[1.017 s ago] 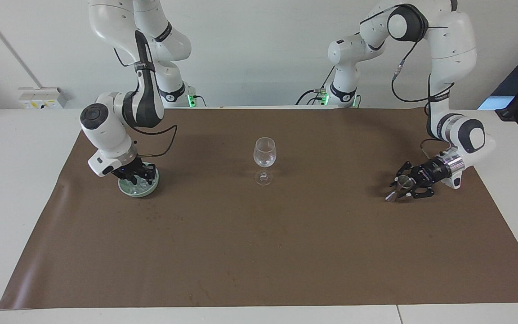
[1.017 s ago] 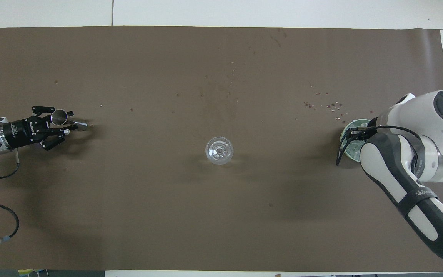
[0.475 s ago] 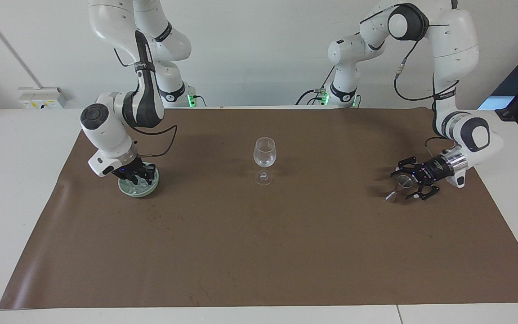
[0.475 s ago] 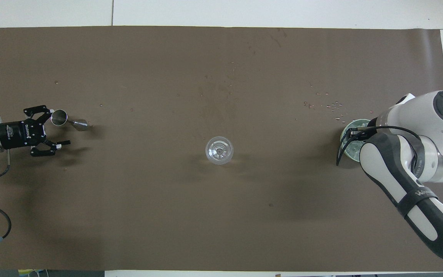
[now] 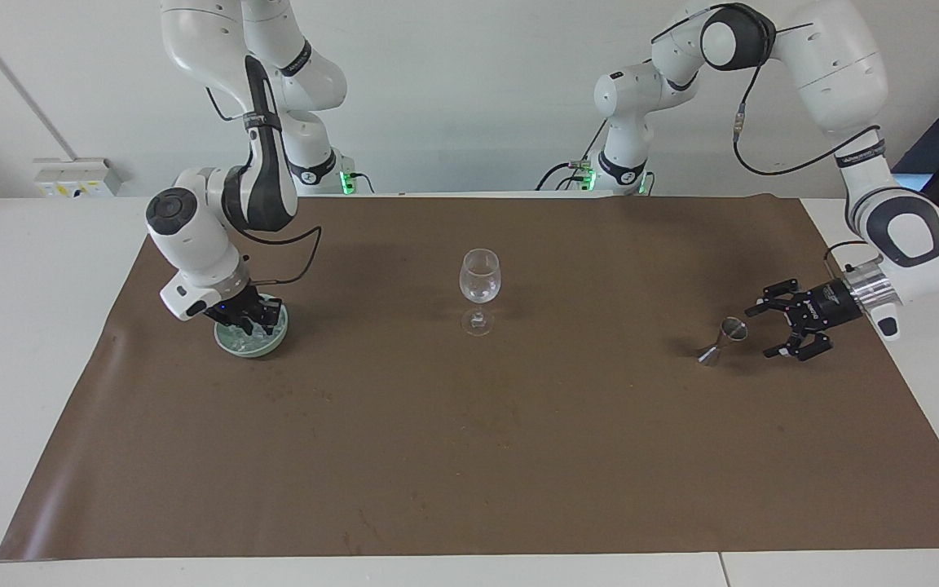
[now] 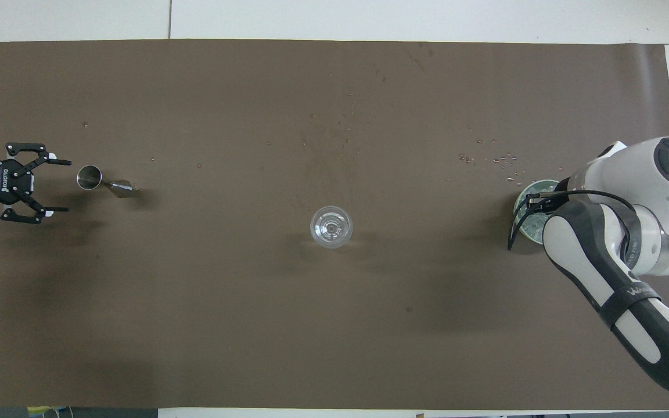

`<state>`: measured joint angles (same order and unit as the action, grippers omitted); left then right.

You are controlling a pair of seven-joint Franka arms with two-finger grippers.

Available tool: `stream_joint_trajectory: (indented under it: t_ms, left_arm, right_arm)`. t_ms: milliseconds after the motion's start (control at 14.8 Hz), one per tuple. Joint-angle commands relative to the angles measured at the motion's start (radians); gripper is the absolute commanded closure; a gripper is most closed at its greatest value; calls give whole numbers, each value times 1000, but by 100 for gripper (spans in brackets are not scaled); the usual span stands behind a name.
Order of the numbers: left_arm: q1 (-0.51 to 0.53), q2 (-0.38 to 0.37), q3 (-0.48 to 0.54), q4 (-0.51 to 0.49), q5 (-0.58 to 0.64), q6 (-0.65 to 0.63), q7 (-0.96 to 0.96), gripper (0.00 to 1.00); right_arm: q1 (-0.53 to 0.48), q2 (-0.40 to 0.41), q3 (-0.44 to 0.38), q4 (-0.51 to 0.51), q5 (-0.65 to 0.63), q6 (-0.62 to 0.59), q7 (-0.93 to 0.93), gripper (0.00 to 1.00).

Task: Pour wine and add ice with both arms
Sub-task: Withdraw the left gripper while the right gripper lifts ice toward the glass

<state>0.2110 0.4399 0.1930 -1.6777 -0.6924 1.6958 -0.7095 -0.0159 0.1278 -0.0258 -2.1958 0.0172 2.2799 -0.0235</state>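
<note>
Backing away from the metal jigger, the left gripper has let it go and drawn off toward the left arm's end of the counter, its fingers now spread wide and clear of the cup. That jigger stands upright on the brown mat, just beside the open fingers. At the right arm's end, the right gripper has stayed down inside the pale green bowl, over the ice; whether its fingers are pinching a cube cannot be told. Between bowl and jigger, well apart from both, the clear stemmed glass stands upright in the middle of the mat
</note>
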Motion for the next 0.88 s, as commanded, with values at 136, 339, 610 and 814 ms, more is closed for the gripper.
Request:
stream_joint_trajectory:
  t_ms: [136,339,610,814]
  left_arm:
    - [-132,-128,6,73,238,-31,91,0]
    - [-217,-211,5,73,367,-56,99,0]
    - [-278,-280,2,64,456,-62,278,0]
    - [-297,-299,-1,65,517,-56,479,0]
  right_arm:
    - [-1,0,3,-10,12,15,11,90]
    - [1,1,3,5,12,-2,11,96]
    - [33,-11,4,108,12,-150,17,97]
    - [65,-20,17,240,12,-299,62,97]
